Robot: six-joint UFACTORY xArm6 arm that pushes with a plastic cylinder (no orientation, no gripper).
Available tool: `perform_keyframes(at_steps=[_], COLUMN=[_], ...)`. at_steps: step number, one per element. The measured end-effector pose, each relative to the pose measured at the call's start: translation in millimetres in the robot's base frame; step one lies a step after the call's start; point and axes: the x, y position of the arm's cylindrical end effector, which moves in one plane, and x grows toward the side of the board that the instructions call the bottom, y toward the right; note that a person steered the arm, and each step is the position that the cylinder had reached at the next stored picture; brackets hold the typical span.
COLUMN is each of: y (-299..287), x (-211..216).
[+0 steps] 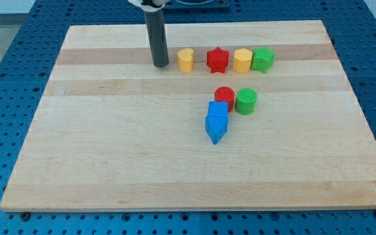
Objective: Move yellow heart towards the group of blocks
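My tip (160, 64) — a bare rod, no jaws — sits just left of the yellow heart (185, 60); push steadily rightward through its centre toward the red star (218, 60).

pale wooden board (109, 150), matt dark rod (156, 39)

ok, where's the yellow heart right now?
The yellow heart sits near the view's top, at the left end of the top row of blocks, just right of my tip and left of the red star.

Single high oblique view, whole board (194, 176)
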Motion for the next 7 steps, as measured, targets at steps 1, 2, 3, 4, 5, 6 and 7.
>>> perform_keyframes(at_steps=[1,2,3,4,5,6,7], y=[10.3,19.0,29.3,30.4,32.7,38.4,39.1], x=[0.0,0.0,0.0,-0.3,-0.3,-0.4,0.2])
